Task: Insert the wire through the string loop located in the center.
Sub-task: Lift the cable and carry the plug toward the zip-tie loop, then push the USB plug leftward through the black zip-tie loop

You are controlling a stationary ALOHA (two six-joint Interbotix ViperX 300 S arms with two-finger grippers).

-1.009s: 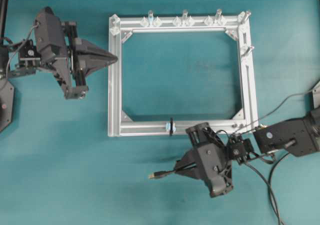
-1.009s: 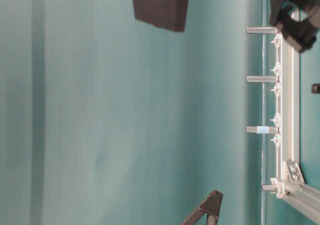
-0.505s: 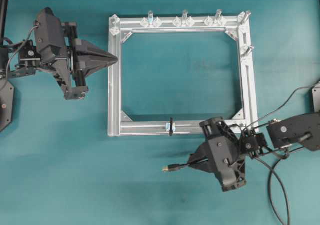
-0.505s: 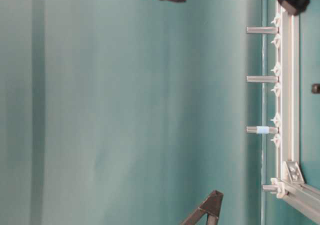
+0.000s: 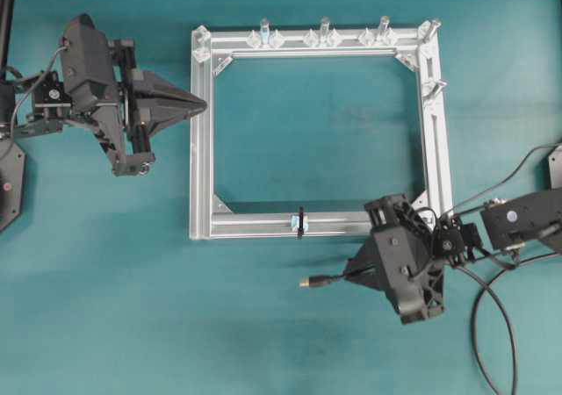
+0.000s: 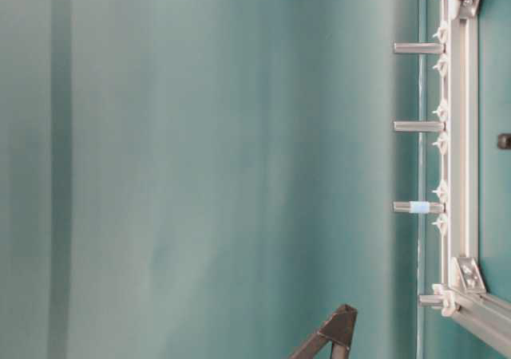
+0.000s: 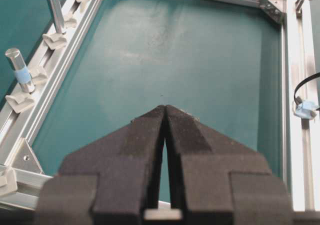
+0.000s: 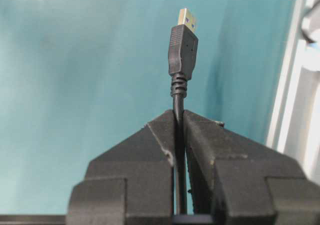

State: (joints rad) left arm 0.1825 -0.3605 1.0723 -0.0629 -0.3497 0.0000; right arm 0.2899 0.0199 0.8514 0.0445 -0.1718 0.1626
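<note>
The wire's black plug with a metal tip [image 5: 309,282] sticks out to the left of my right gripper [image 5: 349,275], which is shut on the wire just behind the plug. The plug hangs over the mat just below the frame's near bar. In the right wrist view the plug [image 8: 183,50] points straight away from the gripper [image 8: 179,114]. The string loop [image 5: 300,222] is a thin black ring on the near bar of the silver frame [image 5: 200,149], above and slightly left of the plug. It shows in the left wrist view [image 7: 304,85] too. My left gripper [image 5: 204,105] is shut and empty at the frame's left bar [image 7: 165,107].
Silver metal upright pegs [image 5: 324,28] line the frame's far bar, and one peg [image 7: 21,70] carries a blue band. A small blue clip [image 5: 292,225] sits beside the loop. Robot cables [image 5: 492,325] trail at the lower right. The table-level view shows the frame [image 6: 461,96] edge-on.
My right gripper has moved right and up toward the frame's near bar, carrying the wire. The plug now lies closer below the loop. The left arm has not moved.
</note>
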